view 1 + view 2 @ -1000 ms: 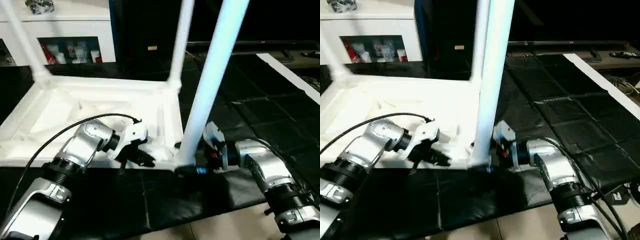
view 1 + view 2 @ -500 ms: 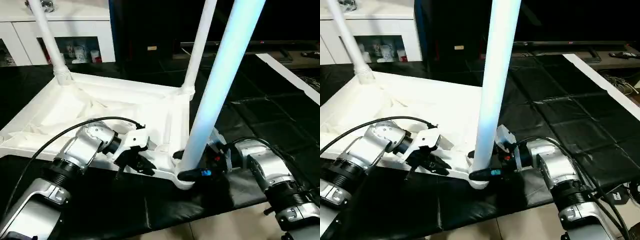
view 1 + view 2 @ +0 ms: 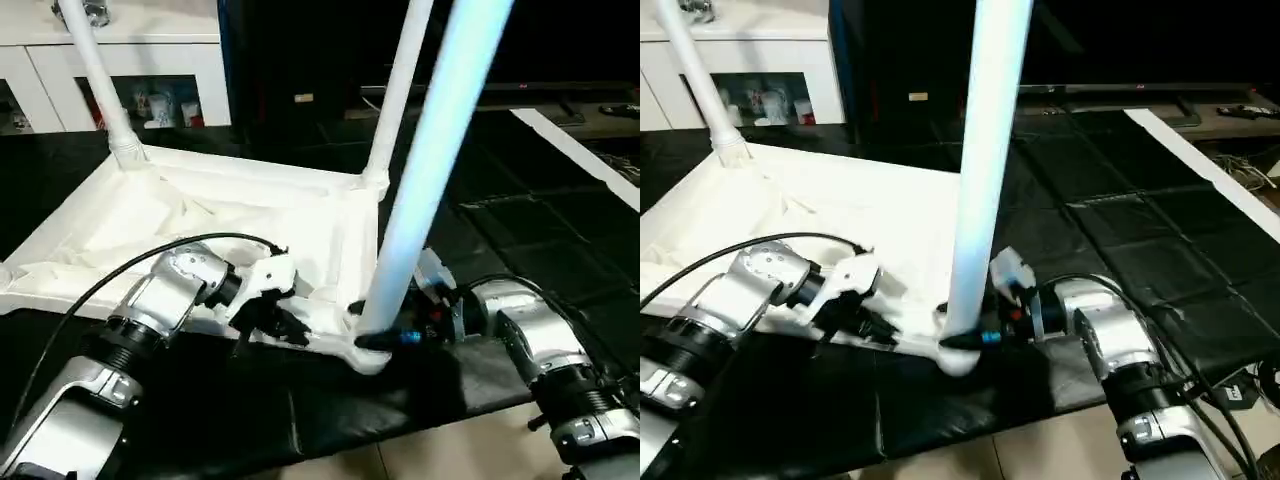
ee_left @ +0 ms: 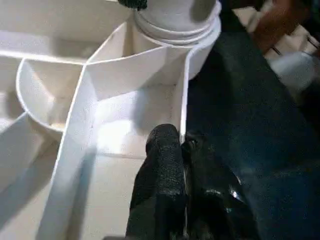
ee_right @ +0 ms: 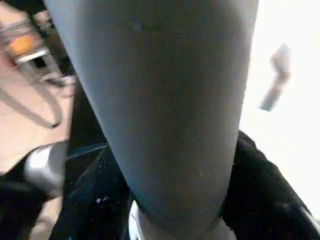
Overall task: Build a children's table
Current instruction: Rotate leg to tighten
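Both arms low — right fingers seemingly hugging leg.

White table top inverted, legs upright.

The table top lies upside down on a black-covered table, with three legs standing up from its corner sockets: one at the far left, one at the far right and one at the near right. The left gripper sits at the top's near rim, left of the near leg; the right gripper is at that leg's base, to its right. A cabinet stands behind the top.
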